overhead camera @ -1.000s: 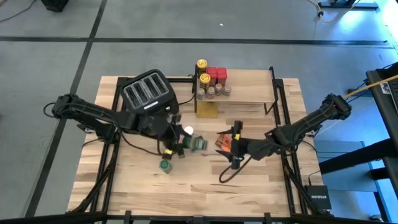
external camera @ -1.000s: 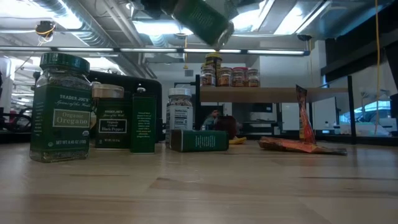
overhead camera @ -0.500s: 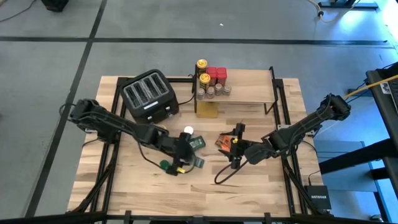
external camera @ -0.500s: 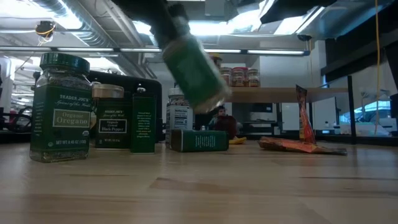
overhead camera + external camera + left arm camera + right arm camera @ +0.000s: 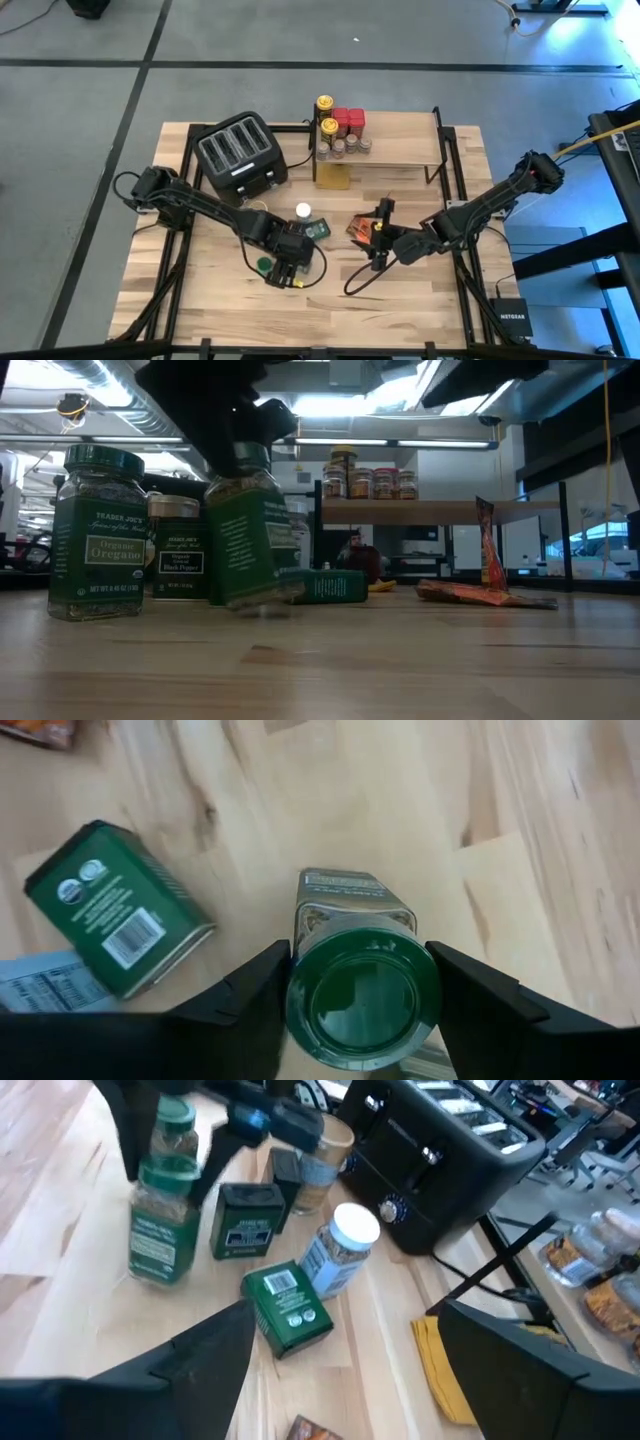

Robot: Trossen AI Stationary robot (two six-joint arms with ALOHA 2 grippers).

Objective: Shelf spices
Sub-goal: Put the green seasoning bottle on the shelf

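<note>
My left gripper is shut on a green-lidded spice jar over the near middle of the table, beside the oregano jar and black-pepper jar. A green tin lies on its side, and a white-lidded jar stands next to it. My right gripper hangs open near the orange-brown foil packets, touching nothing. The shelf at the far side carries several jars at its left end. My left gripper holds the jar by its green lid, pinched between the two fingers, one on either side. The fingers come from above, pointing down. The jar hangs nearly upright below them, its base just over the tabletop.
The black four-slot toaster stands at the far left, beside the shelf. A yellow cloth lies under the shelf. The shelf's right part is bare plank. Bare tabletop lies toward the near edge.
My left gripper has carried the jar down and toward the table's near edge. The jar was high and tilted; now it is nearly upright close to the table, by the oregano jar. The gripper has stayed shut on the lid.
</note>
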